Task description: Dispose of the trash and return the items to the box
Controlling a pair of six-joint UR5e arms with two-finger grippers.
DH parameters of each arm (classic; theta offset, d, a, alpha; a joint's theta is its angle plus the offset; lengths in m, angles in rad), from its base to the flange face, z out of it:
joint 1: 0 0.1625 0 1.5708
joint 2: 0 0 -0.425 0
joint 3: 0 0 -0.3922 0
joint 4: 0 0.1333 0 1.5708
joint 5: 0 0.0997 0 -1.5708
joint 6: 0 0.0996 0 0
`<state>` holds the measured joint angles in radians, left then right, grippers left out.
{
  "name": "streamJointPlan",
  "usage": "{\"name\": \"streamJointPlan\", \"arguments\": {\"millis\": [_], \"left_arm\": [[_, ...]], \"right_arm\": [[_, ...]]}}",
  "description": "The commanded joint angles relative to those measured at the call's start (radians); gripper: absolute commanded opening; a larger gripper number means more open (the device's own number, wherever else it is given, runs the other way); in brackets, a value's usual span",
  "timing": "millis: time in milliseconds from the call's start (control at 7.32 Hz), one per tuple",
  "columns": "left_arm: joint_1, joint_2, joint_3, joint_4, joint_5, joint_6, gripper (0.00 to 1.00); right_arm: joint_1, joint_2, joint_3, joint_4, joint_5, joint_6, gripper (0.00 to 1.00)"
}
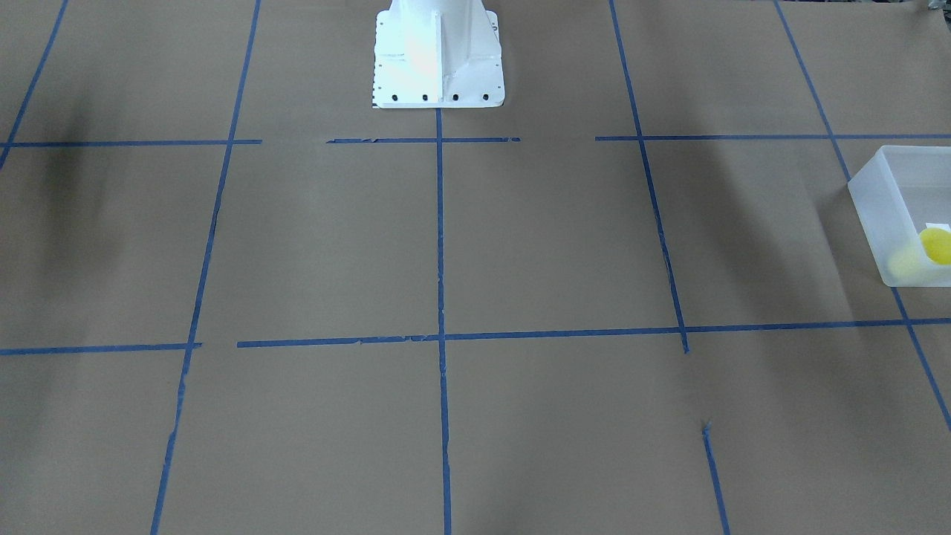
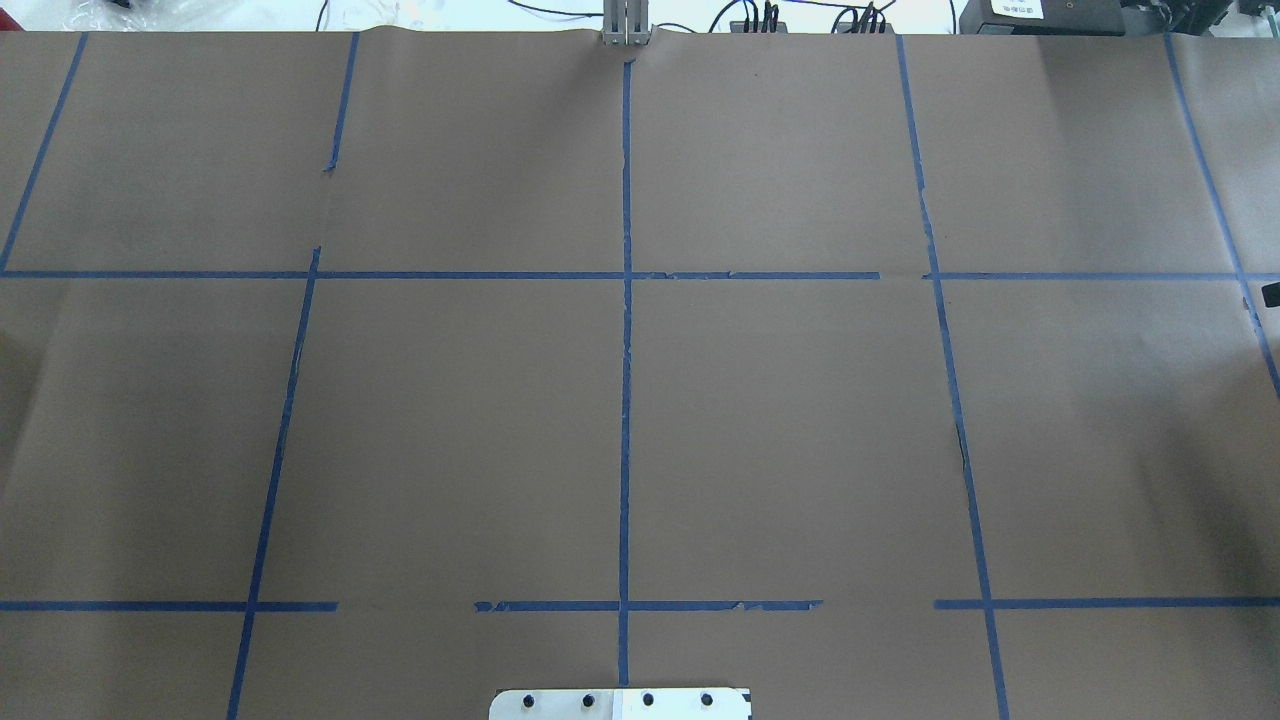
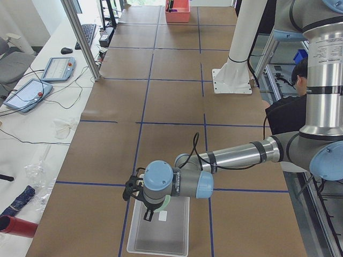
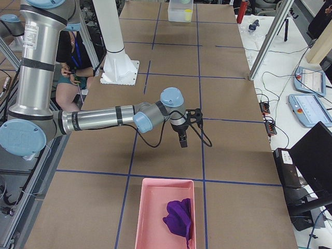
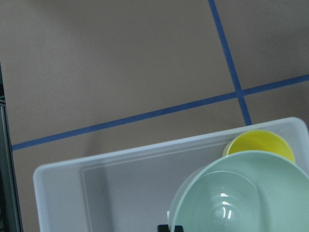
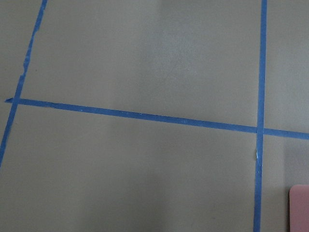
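Note:
The translucent box [image 5: 96, 164] lies under my left wrist; it also shows at the right edge of the front view [image 1: 877, 193] and near the table end in the left view [image 3: 161, 238]. The yellow cup [image 5: 260, 143] stands inside it, also seen in the front view [image 1: 936, 245]. The mint-green bowl [image 5: 241, 193] hangs just above the box, partly covering the cup, gripped at its rim by my left gripper [image 5: 170, 228], which the left view [image 3: 149, 214] shows too. My right gripper [image 4: 182, 137] hovers over bare table; I cannot tell whether it is open or shut.
A pink tray [image 4: 163, 218] with a purple cloth [image 4: 179, 218] sits at the table's right end. The white robot pedestal [image 1: 438, 59] stands mid-table at the robot side. An operator [image 4: 70, 57] sits behind the robot. Blue tape lines cross the brown table.

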<state>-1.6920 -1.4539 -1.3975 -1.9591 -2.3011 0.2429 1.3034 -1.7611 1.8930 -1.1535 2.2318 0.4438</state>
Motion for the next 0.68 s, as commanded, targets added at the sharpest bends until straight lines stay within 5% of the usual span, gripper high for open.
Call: {"name": "streamJointPlan", "arguments": {"millis": [0,137,273,547], "left_arm": [[-0.002,0.049,0.104,-0.130,-0.001,0.000,0.00],[-0.002,0.050,0.107,-0.130,0.002,0.001,0.92],[-0.002,0.050,0.103,-0.129,0.000,-0.002,1.00],[0.000,0.047,0.100,-0.123,0.002,-0.004,1.00]], "right_arm": [[-0.001,-0.001,0.000,0.000,0.000,-0.001,1.00],[-0.001,0.000,0.000,-0.002,-0.001,0.001,1.00],[0.000,0.000,0.000,-0.003,-0.001,0.004,1.00],[0.000,-0.004,0.000,-0.002,-0.001,0.000,1.00]]}}
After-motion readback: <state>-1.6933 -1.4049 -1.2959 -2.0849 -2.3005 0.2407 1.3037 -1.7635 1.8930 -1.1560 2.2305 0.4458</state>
